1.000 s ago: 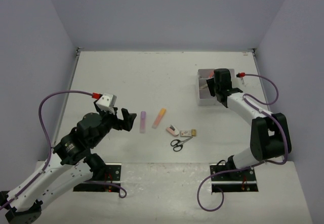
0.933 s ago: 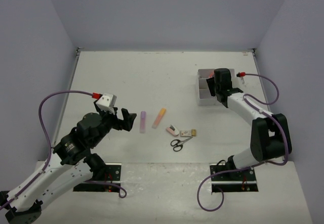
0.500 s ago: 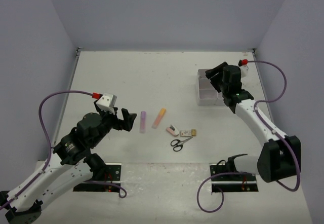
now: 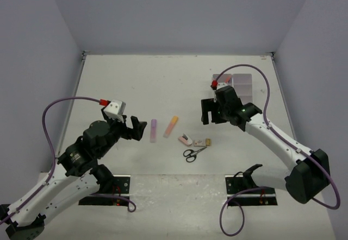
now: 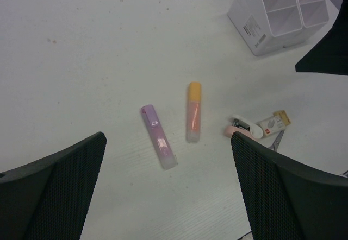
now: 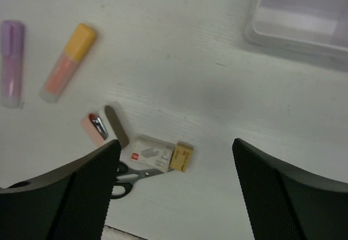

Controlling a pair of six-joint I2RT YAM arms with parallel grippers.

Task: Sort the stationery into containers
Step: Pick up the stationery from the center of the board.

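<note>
Lilac plastic highlighter and orange-peach highlighter lie apart, bare white table between and around them. Pink-and-white stapler, white-and-tan eraser and black-handled scissors crowd together, scissor blades against eraser. White compartmented organiser box stands well apart.

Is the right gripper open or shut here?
Open: the right gripper has its fingers wide apart with nothing held between them.

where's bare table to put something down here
Bare: the wide stretch beyond the lilac highlighter and orange highlighter, left of the organiser box. Crowded: the scissors and small items right of the orange highlighter.
</note>
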